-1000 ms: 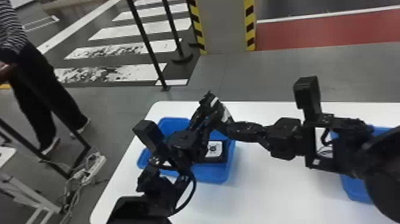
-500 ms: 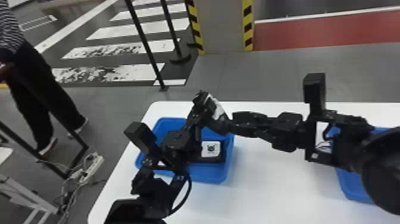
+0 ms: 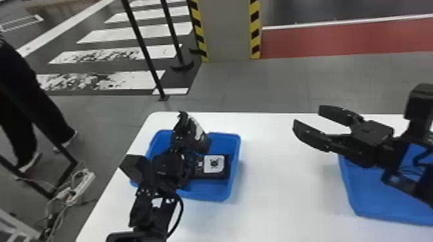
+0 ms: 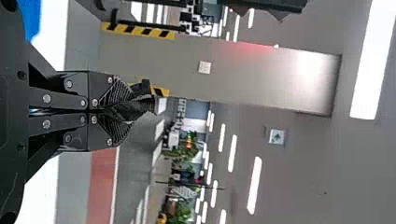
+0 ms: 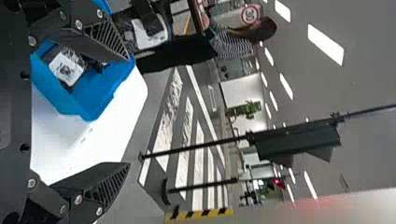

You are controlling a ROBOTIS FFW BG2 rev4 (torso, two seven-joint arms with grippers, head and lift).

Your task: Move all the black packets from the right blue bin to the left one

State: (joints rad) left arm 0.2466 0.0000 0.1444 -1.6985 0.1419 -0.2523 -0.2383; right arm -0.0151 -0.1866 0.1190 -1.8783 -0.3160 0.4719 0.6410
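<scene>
Black packet point(image 3: 198, 135) | clamped by left tool point(image 4: 129, 110), held over left bin point(image 3: 212, 194), presumably for release | right tool point(image 3: 307, 116) parted, held aside, likely for clearance

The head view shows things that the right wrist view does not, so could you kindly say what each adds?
The head view adds the right blue bin and the red floor strip. The right wrist view adds ceiling lights and a green plant. Both show the left blue bin, the black packet in it, the table and the open right end effector.
</scene>
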